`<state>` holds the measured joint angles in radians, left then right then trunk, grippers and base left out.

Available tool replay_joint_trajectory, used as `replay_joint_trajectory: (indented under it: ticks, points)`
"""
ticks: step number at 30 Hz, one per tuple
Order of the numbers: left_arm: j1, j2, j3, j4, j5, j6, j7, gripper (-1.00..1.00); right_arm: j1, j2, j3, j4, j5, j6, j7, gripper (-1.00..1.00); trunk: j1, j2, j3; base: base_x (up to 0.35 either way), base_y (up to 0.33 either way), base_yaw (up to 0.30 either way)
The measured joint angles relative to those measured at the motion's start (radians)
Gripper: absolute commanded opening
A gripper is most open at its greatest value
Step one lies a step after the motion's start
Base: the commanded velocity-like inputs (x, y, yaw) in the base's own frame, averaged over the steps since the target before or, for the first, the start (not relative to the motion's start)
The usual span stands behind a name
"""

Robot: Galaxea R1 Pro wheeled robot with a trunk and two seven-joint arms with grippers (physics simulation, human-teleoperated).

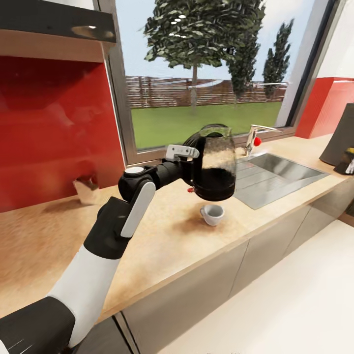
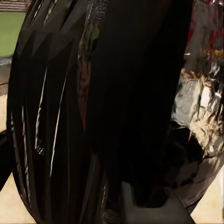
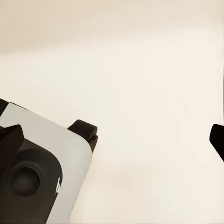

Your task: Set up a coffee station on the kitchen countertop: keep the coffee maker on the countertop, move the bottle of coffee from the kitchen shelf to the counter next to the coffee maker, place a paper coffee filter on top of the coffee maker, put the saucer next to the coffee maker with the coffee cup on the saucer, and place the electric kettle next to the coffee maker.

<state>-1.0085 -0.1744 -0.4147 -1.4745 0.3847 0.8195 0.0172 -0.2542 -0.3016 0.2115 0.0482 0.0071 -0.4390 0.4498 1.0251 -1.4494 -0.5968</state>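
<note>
Head view: countertop [image 1: 59, 241], long pale wood-look, runs under a big window; steel sink [image 1: 275, 179] set into it further along. At the far right edge, the maker [image 1: 341, 135], dark, cut off by the frame, with the small yellow-lidded bottle [image 1: 348, 162] just beside it.

Left arm reaches out over the counter. Left gripper [image 1: 192, 169] carries the kettle [image 1: 215, 164] clear of the surface, roughly upright, hanging above and just behind the cup [image 1: 212, 214]. Fingers sit on the handle side; how far they are closed is hidden by the kettle body, though they plainly bear its weight. Left wrist view: dark glossy kettle wall [image 2: 51, 121] pressed close.

Kettle judged rigid, glassy, slick and fairly heavy for a side hold; likely to swing or tip. The loop handle is the sound place to grip.

Cup: small, white, stands on bare counter, apart from the maker.

Right wrist view: right gripper [image 3: 154, 135] spread wide, holding nothing, over pale floor.
</note>
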Motion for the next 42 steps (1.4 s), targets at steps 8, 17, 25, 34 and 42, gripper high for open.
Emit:
replay_joint_trajectory:
  ticks: [8,17,25,34,42]
  points:
    - [0.000,0.000,0.000,0.000,0.003,0.000,0.000,-1.00,0.000,0.000,0.000,0.000,0.000,0.000,0.000,1.00,0.000,0.000,0.000,-0.115,-0.266,-0.173]
    - [0.000,0.000,-0.001,0.001,0.002,-0.001,0.000,-1.00,0.000,0.000,0.000,0.000,0.000,0.000,0.000,1.00,0.000,0.000,0.000,-0.119,-0.278,-0.206]
    - [0.000,0.000,-0.001,0.001,0.004,-0.001,0.000,-1.00,0.000,0.001,0.000,0.000,0.000,-0.001,-0.001,1.00,0.000,0.000,0.000,-0.104,-0.287,-0.198]
    - [0.000,0.000,0.000,0.001,0.000,0.000,0.000,-1.00,0.000,0.001,0.000,0.000,0.000,0.004,0.005,1.00,0.000,0.000,0.000,-0.042,-0.231,-0.066]
    - [0.000,0.000,-0.001,0.001,0.006,-0.001,-0.001,-1.00,0.000,0.001,0.000,0.000,0.000,0.003,0.005,1.00,0.000,0.000,0.000,0.000,-0.098,-0.236]
